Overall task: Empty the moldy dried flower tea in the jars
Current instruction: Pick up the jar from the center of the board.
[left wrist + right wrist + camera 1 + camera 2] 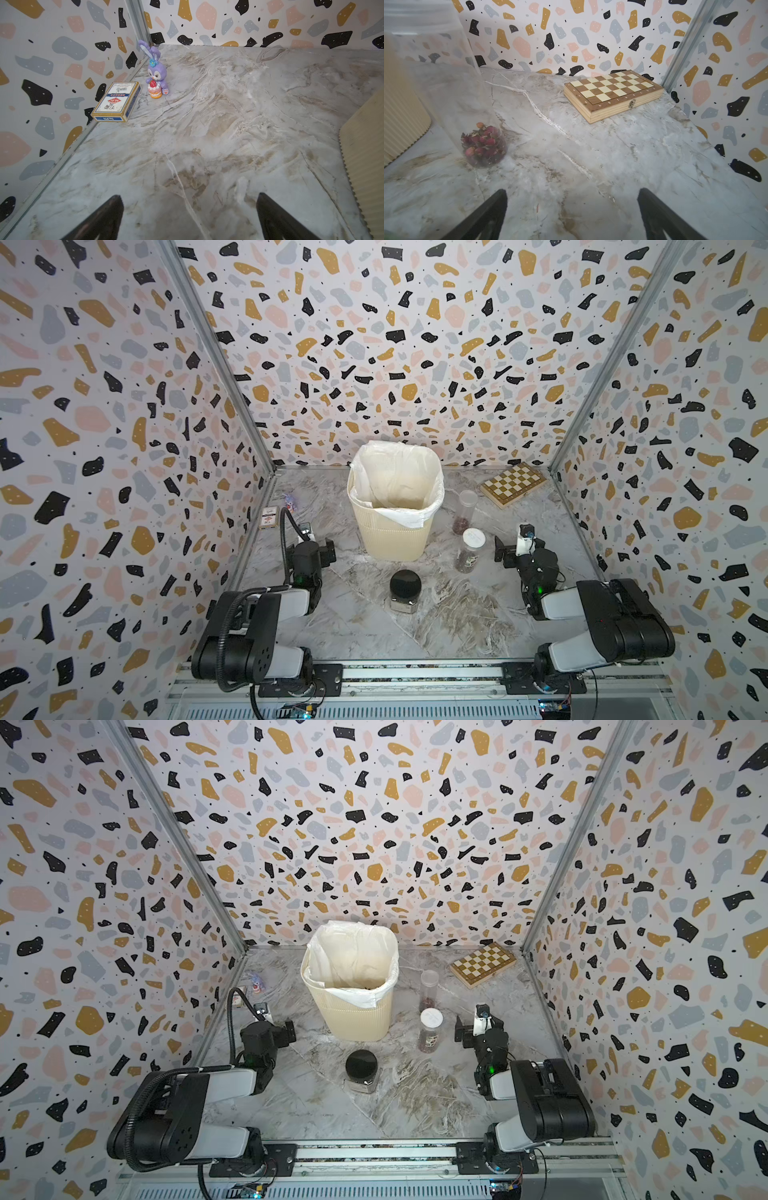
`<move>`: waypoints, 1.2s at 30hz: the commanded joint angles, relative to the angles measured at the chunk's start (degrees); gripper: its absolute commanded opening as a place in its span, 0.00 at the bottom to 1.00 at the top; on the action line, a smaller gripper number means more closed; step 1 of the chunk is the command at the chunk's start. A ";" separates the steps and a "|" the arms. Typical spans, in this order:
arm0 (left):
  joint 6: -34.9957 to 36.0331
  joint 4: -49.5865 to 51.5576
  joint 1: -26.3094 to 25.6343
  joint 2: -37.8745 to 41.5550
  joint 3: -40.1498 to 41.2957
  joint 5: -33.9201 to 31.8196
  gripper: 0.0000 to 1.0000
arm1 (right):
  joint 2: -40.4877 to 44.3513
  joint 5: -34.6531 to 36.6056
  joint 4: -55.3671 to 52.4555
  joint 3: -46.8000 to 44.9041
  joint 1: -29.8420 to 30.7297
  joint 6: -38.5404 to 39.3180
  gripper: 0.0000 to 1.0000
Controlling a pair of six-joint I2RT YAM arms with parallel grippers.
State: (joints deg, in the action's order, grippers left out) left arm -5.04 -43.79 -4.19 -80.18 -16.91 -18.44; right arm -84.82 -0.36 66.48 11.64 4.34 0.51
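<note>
Dried flower tea (483,145), reddish buds, lay in a shallow heap at the bottom of the tall slim jar (467,508). In the right wrist view that jar's clear walls were faint and its top was cut off. The white-lidded jar (471,551) showed dark bits low down, while the black-lidded jar (404,591) hid its contents under the wide lid. All three stood upright and closed on the desk (457,626).

The right hand (572,191), spread wide and empty, sat just beside the white-lidded jar, not touching. The tall jar stood farther back, nearer the bin (390,539). The left hand (190,196), also wide and empty, was on the bin's other side, well apart from every jar. The black-lidded jar stood between the arms with bare desk around it. A chessboard (612,91), card box (116,101) and rabbit figure (155,72) lay near the walls.
</note>
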 commanded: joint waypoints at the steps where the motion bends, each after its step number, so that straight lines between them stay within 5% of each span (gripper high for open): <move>1: 1.00 -3.06 0.32 -0.44 -1.38 0.13 0.99 | 0.05 0.71 1.15 1.59 -0.25 0.45 0.99; 36: 1.02 -3.04 0.32 -0.43 -1.42 0.20 0.99 | 0.25 -2.34 1.46 1.31 -1.94 -0.27 0.99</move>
State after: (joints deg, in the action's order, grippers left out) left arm -5.02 -43.79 -4.19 -80.18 -16.91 -18.41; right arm -84.82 -1.74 66.50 11.64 2.66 0.47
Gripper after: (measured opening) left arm 0.989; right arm 0.993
